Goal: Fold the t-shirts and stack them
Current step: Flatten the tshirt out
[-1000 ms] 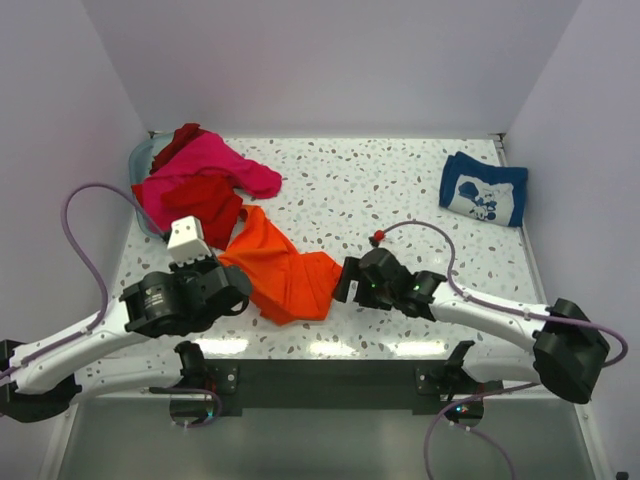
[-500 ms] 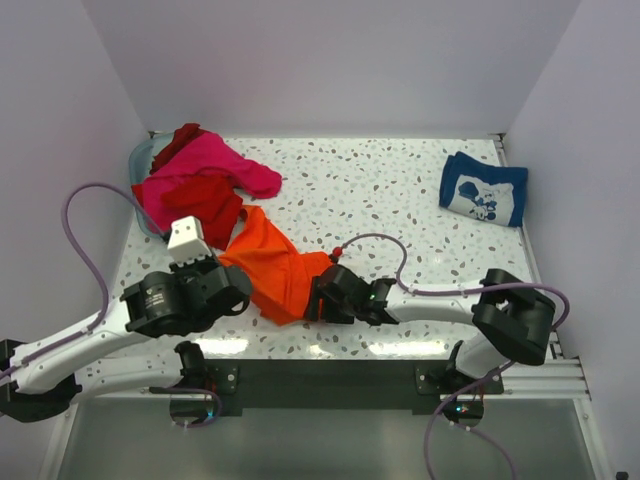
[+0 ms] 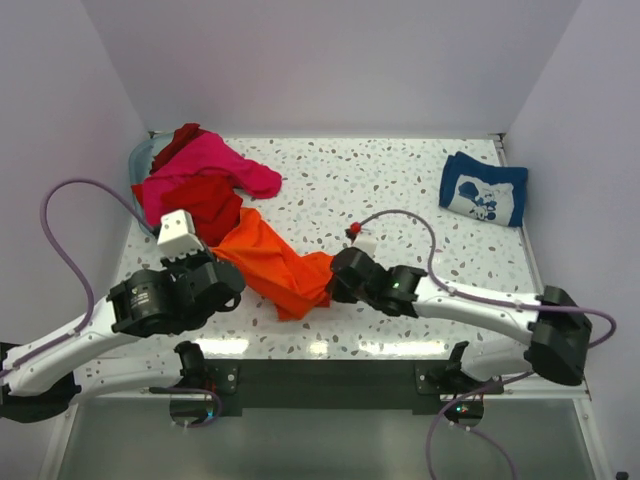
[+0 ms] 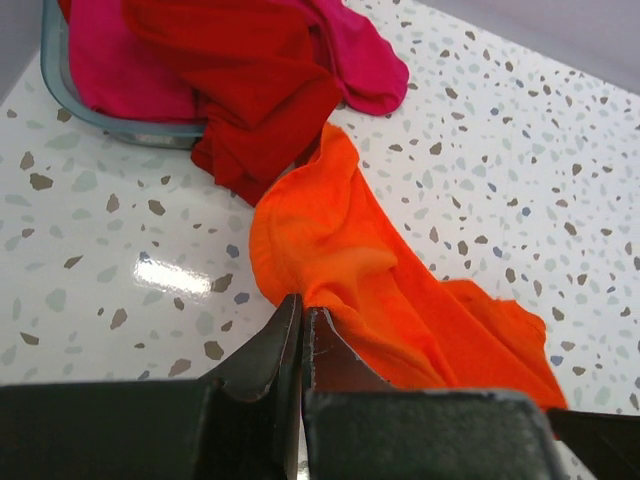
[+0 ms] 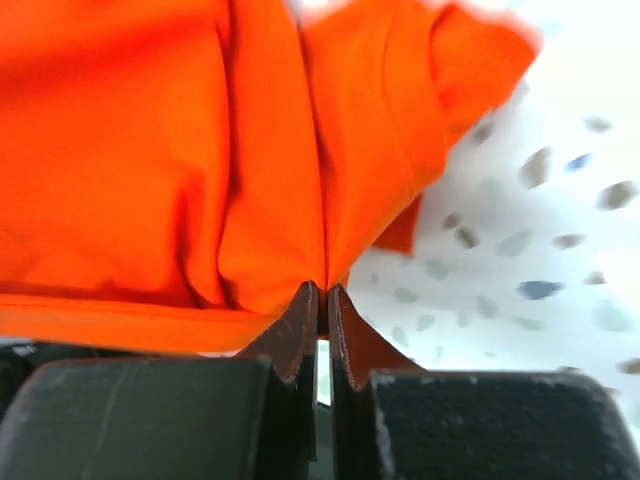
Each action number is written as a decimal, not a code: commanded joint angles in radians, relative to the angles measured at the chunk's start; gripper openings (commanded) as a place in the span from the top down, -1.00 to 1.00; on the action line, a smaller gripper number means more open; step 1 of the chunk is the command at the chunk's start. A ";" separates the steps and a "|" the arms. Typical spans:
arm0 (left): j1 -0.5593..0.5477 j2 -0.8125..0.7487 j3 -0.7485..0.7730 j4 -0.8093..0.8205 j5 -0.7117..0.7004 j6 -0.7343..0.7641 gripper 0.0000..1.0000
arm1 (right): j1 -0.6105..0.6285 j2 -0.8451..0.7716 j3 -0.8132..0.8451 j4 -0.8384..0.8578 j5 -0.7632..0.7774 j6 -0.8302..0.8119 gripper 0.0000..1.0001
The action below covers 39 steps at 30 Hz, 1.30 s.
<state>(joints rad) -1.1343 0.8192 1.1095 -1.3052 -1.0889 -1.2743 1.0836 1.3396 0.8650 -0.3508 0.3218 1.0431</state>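
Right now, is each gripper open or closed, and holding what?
Left gripper: closed on the orange t-shirt.
Right gripper: closed on the same orange t-shirt, at its other end.

lab booth: white walls [image 3: 330,60], speckled table [image 3: 390,180]

The right tool [image 5: 318,292] pinched a fold of the orange shirt [image 5: 150,150]; speckled bench [image 5: 540,260] showed at right.

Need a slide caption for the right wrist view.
Right gripper shut on a fold of the orange t-shirt, speckled table beyond.
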 commanded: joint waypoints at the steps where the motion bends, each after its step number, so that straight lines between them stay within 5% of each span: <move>1: 0.004 -0.003 0.085 0.001 -0.120 0.058 1.00 | -0.065 -0.169 0.092 -0.209 0.196 -0.086 1.00; 5: 0.004 -0.014 0.116 0.056 -0.173 0.151 1.00 | -0.146 -0.330 0.245 -0.432 0.342 -0.175 1.00; 12: 0.004 -0.046 0.073 0.072 -0.183 0.132 1.00 | -0.157 -0.347 0.523 -0.597 0.511 -0.328 1.00; 13: 0.004 -0.054 0.060 0.073 -0.178 0.127 1.00 | -0.159 -0.327 0.531 -0.590 0.511 -0.340 0.90; 17: 0.004 -0.049 -0.026 0.115 -0.126 0.125 1.00 | -0.157 -0.237 0.510 -0.550 0.433 -0.330 -0.26; 20: 0.004 -0.026 -0.089 0.144 -0.071 0.131 1.00 | -0.157 -0.186 0.424 -0.519 0.330 -0.264 -0.54; 29: 0.004 0.083 -0.211 0.271 0.009 0.199 1.00 | -0.143 -0.241 -0.042 -0.301 0.068 -0.056 -0.72; 39: 0.011 0.064 -0.229 0.305 0.001 0.240 1.00 | -0.083 -0.258 -0.268 -0.241 -0.001 0.081 -0.61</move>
<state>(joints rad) -1.1324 0.9043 0.8852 -1.0500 -1.0595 -1.0523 0.9909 1.0733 0.6338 -0.6571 0.3557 1.0431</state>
